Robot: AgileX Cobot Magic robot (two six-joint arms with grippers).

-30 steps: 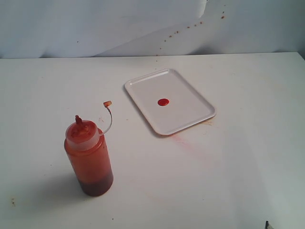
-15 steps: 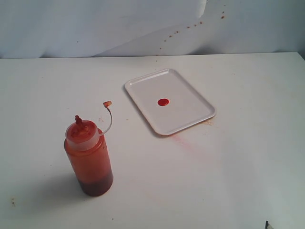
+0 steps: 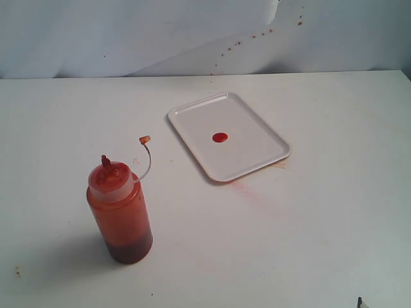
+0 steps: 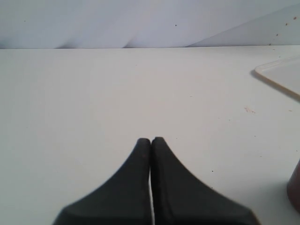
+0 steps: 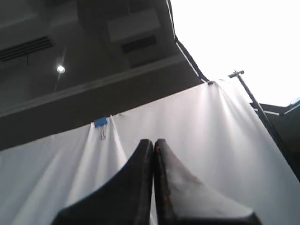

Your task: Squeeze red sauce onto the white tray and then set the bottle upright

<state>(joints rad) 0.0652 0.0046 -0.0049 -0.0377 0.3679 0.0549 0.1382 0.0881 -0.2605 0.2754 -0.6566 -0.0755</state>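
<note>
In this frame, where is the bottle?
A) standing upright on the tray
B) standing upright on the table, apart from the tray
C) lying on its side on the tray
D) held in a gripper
B: the bottle stands upright on the table, apart from the white tray.

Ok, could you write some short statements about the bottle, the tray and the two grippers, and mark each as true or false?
1. The bottle stands upright on the table. True.
2. The bottle stands inside the white tray. False: it is on the table, apart from the tray.
3. A round dot of red sauce lies on the tray. True.
4. The left gripper is shut on the bottle. False: it is shut on nothing.
5. The cap sits on the nozzle. False: the cap is off, held up on its tether.
6. The right gripper is shut. True.
</note>
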